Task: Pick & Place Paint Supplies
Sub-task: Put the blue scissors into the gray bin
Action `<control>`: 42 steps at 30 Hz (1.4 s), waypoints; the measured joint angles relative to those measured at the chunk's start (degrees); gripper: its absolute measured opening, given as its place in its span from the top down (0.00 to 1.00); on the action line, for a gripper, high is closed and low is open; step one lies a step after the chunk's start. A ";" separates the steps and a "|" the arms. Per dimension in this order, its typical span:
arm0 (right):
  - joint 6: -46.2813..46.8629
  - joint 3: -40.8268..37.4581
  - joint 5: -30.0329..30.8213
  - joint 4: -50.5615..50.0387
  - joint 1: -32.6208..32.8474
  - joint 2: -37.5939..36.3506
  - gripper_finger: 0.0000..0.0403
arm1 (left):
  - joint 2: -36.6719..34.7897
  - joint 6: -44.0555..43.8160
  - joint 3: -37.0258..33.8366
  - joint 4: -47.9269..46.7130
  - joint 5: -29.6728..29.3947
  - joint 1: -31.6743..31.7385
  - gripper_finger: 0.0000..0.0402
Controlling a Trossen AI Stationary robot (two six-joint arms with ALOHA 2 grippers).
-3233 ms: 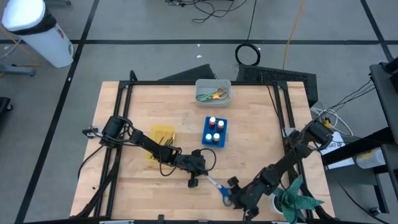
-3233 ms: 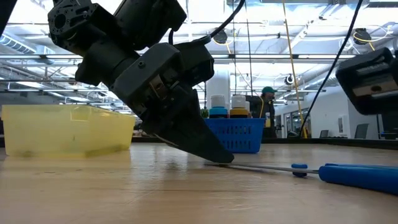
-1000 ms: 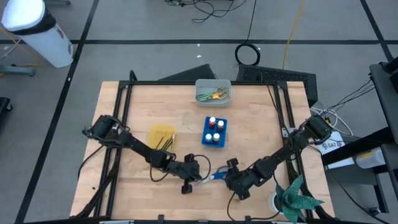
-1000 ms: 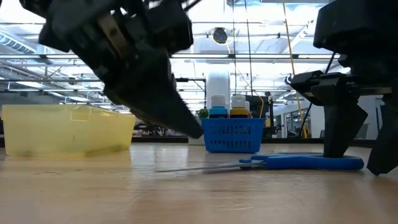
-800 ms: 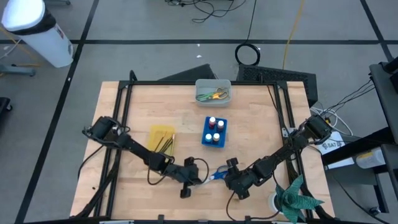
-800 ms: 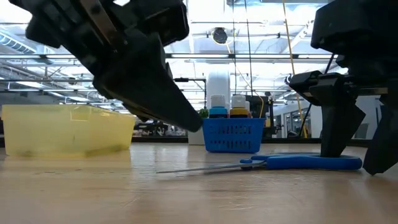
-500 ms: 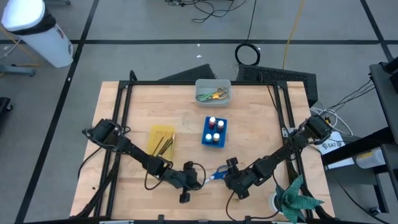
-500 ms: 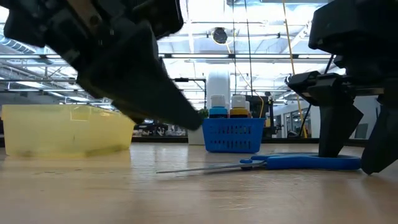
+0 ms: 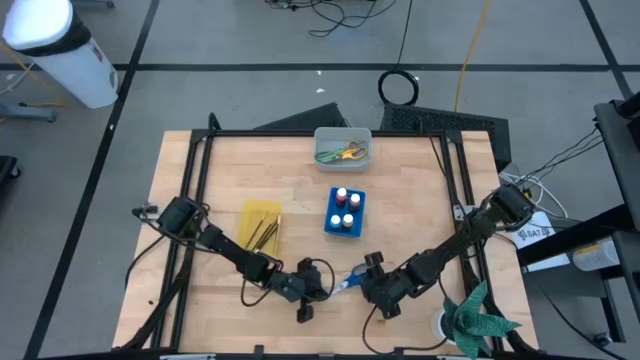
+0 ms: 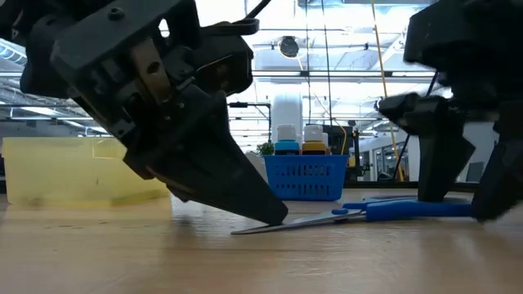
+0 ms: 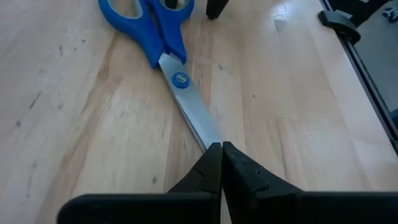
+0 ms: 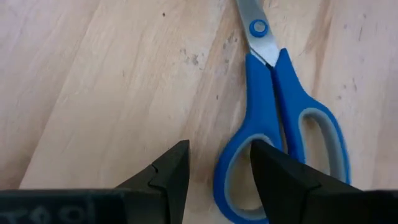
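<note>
The blue-handled scissors lie flat on the table near its near edge, between my two grippers. My left gripper is at their blade end and is shut on it. My right gripper is open over the handles. One of its fingers stands over a handle loop and the other is beside it above bare wood. Paint bottles stand in the blue tray. Thin brushes lie in the yellow tray. Green and yellow scissors lie in the grey bin. My left gripper pinches the scissors' blade at its tip between its two shut fingers. It comes slanting down from the table's left, along the blade. In the low view the blade lies low on the wood below the fingers. My right gripper's finger overlaps a handle loop; I cannot tell whether it touches.
A green cloth and a white cup sit at the table's near right corner. A black frame rail runs along the table's sides. In the low view the yellow tray and blue tray stand behind the grippers.
My left gripper has moved down and a little toward the table's right, onto the scissors' blade tip. The blade end has swung slightly on the table, while the handles have stayed by my right gripper.
</note>
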 joint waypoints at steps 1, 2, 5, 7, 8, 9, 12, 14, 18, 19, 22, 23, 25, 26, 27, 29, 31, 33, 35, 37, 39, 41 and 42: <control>-0.62 -0.02 -0.10 -0.80 0.00 -0.84 0.62 | 0.30 -0.38 0.02 0.04 0.00 0.07 0.98; -0.83 -0.02 -0.23 -1.44 0.00 -1.98 0.62 | 0.56 -0.48 0.05 0.23 0.09 0.18 0.98; -0.21 0.02 -1.15 -2.97 0.00 -6.30 0.62 | 1.20 -0.88 0.09 0.38 0.74 0.60 0.99; 3.12 0.02 -1.14 -4.84 -0.12 -9.33 0.62 | 1.31 -1.03 0.09 -0.09 0.78 0.69 0.97; 5.58 0.02 -1.11 -5.61 -0.32 -10.64 0.62 | 1.35 -1.01 0.09 -0.48 0.80 0.69 0.97; 8.44 0.01 -1.18 -6.83 -0.56 -12.09 0.62 | 1.35 -1.03 0.09 -0.65 0.78 0.69 0.97; 18.40 -1.59 -1.81 -9.16 -1.95 -15.53 0.62 | 1.39 -1.03 -0.03 -1.24 0.75 0.69 0.99; 25.48 -3.60 -4.02 -9.29 -3.53 -17.14 0.62 | 1.45 -1.03 -0.06 -1.26 0.74 0.69 0.99; 39.55 -9.01 -11.38 -7.44 -8.26 -19.59 0.62 | 1.48 -1.03 -0.06 -1.34 0.76 0.69 0.97; 41.57 -10.79 -13.99 -6.16 -9.39 -19.83 0.61 | 1.48 -1.03 -0.06 -1.34 0.74 0.69 0.97; 44.88 -16.47 -21.44 2.27 -11.45 -19.78 0.62 | 1.50 -1.03 -0.08 -1.36 0.76 0.69 0.99; 46.16 -18.43 -22.84 5.92 -11.83 -19.81 0.61 | 1.50 -1.03 -0.08 -1.38 0.76 0.69 0.99; 49.70 -21.97 -24.23 12.68 -12.37 -19.58 0.61 | 1.50 -1.03 -0.08 -1.43 0.78 0.69 0.98; 51.51 -23.67 -24.17 15.79 -12.54 -19.40 0.61 | 1.50 -1.03 -0.08 -1.43 0.77 0.69 0.98; 52.80 -25.18 -24.11 18.51 -12.55 -19.39 0.61 | 1.50 -1.02 -0.09 -1.43 0.78 0.69 0.98; 54.52 -27.21 -23.91 23.21 -12.54 -19.32 0.61 | 1.50 -1.01 -0.10 -1.43 0.80 0.69 0.99; 55.43 -28.07 -23.66 26.58 -12.10 -18.92 0.61 | 1.50 -1.01 -0.13 -1.45 0.79 0.69 0.99; 56.05 -28.29 -22.95 28.38 -11.32 -18.09 0.61 | 1.50 -1.01 -0.13 -1.45 0.78 0.69 0.98; 56.00 -28.28 -22.20 31.09 -10.57 -16.55 0.61 | 1.50 -1.05 -0.13 -1.45 0.80 0.69 0.97; 56.45 -28.28 -22.21 33.41 -9.96 -14.68 0.61 | 1.50 -1.08 -0.13 -1.43 0.80 0.69 0.98; 57.40 -28.25 -22.11 35.73 -9.60 -12.77 0.61 | 1.50 -1.03 -0.15 -1.45 0.80 0.69 0.99; 57.82 -28.09 -22.11 37.83 -9.60 -11.18 0.61 | 1.50 -1.13 -0.17 -1.43 0.81 0.69 0.99; 57.83 -28.04 -22.10 39.18 -9.60 -10.52 0.61 | 1.50 -1.25 -0.17 -1.43 0.83 0.69 0.98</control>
